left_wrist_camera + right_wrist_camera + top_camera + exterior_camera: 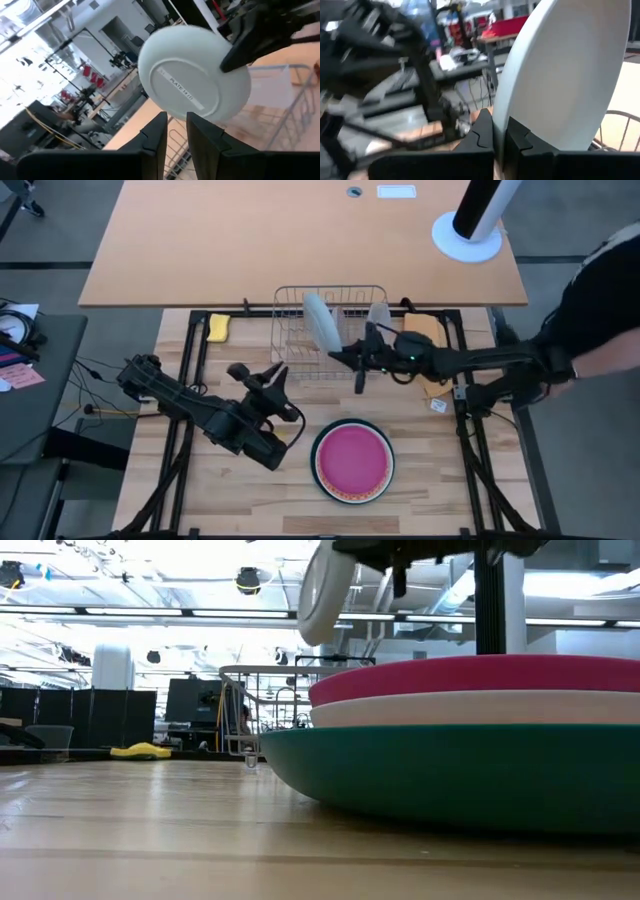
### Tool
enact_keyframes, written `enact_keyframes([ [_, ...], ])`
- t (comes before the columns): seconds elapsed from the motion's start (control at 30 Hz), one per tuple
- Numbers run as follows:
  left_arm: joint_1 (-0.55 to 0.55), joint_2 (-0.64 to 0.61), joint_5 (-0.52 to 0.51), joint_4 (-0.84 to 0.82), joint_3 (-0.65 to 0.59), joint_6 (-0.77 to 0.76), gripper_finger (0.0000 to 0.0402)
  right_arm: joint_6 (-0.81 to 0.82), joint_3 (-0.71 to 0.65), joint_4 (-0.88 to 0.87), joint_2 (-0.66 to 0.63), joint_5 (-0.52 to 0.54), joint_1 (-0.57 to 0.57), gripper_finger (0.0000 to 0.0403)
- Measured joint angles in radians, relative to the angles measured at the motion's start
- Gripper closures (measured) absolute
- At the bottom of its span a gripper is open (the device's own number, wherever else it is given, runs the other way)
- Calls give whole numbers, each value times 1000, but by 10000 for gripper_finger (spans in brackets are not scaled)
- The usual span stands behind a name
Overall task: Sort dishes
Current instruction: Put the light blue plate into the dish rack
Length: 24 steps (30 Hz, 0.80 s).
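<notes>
A pale grey plate [322, 325] stands on edge in the air over the wire rack [300, 345], with my right gripper [345, 357] shut on it. In the low view the plate [325, 590] is above the rack's top wire. A second pale plate [378, 313] stands on edge in the rack. Near the table's front lies a stack: a magenta plate [352, 458] on a white one [470, 708] on a dark green one [450, 770]. My left gripper [277, 375] waits left of the stack, open by a narrow gap, holding nothing. My right gripper pinches the pale grey plate's rim [501, 112] between its two fingers, one finger [235, 55] on the underside and one on the face. The fingers reach in about level from the table's right. The plate is on edge, lifted clear of the rack.
A yellow sponge [218, 327] lies left of the rack, and a tan thing [422, 330] lies right of it under my right arm. A second, bare table [250, 240] stands behind, with a white post base [467, 232]. A person's dark sleeve [600, 300] shows at the right edge.
</notes>
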Motion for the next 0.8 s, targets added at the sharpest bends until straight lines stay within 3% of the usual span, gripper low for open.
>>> enact_keyframes([
  [0.13, 26, 0, -3, -104, 0, -38, 334, 58, 0, 79, 70, 23, -22, 395],
  [0.3, 73, -23, -8, -142, -51, -91, 334, 70, -2, 84, 145, 145, -23, 395],
  [0.57, 197, -154, -14, -136, -264, -159, 334, 75, -2, 127, 156, 321, -13, 395],
  [0.8, 294, -267, -14, -75, -434, -159, 334, 100, -1, 118, 156, 332, -29, 396],
])
